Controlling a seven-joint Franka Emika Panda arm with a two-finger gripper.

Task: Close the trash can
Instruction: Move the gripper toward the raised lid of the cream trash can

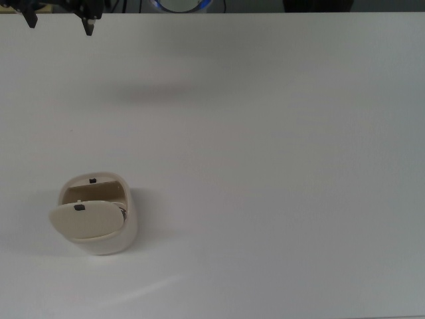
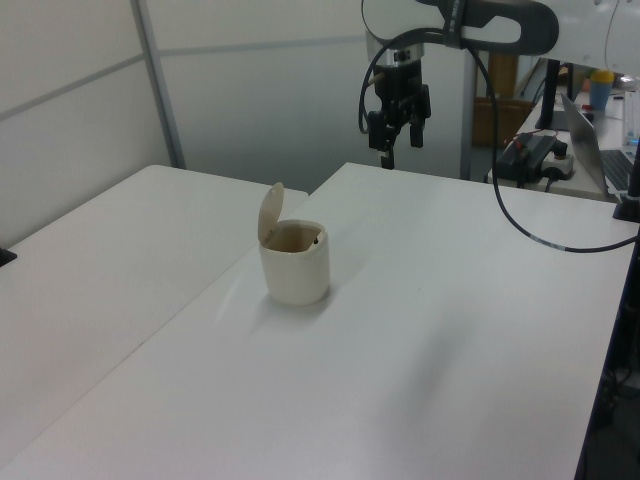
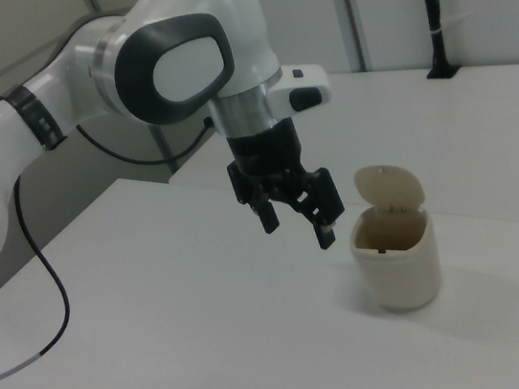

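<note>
1. Toward the top view's lower left, on the white table (image 1: 279, 166), we see the trash can (image 1: 98, 214) with its lid (image 1: 86, 220) swung up and the mouth uncovered. The gripper (image 1: 60, 20) sits at the far upper-left edge, well apart from the can, its fingers spread and empty.

2. In the left view, the can (image 2: 295, 262) stands upright near the table's middle, its lid (image 2: 269, 212) raised on the left view's left side. The gripper (image 2: 398, 135) hangs high above the far end of the table.

3. In the right view, the gripper (image 3: 294, 217) hovers left of the can (image 3: 396, 257), fingers parted. We judge the can light: a sideways push on the lid (image 3: 389, 190) could tip or slide it instead of shutting it.
</note>
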